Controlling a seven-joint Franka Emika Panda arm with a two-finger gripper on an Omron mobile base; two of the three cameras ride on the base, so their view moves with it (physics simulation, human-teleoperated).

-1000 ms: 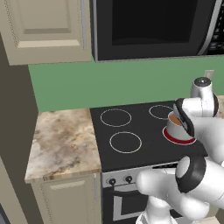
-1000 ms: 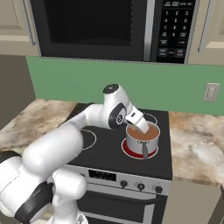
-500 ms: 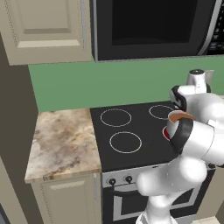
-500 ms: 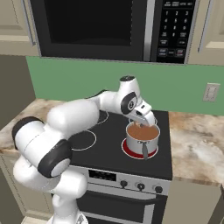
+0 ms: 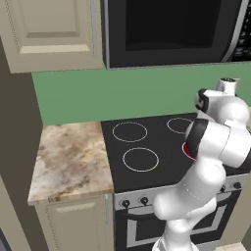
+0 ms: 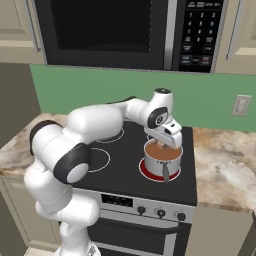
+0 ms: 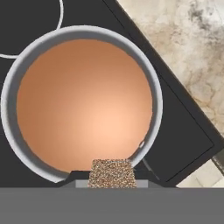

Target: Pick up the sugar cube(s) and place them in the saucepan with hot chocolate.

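The arm has shifted only slightly over the stove, and the gripper (image 6: pixel 167 142) is now poised directly above the saucepan (image 6: pixel 161 159) of hot chocolate, where a drop would land. A speckled sugar cube (image 7: pixel 112 173) is seen clamped between the fingers at the pan's near rim. The marbled counter (image 7: pixel 183 52) lies beside the cooktop (image 6: pixel 120 167); nothing blocks the release.

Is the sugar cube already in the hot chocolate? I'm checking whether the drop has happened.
No: in the hand view the sugar cube sits between the gripper tips, above the saucepan rim.
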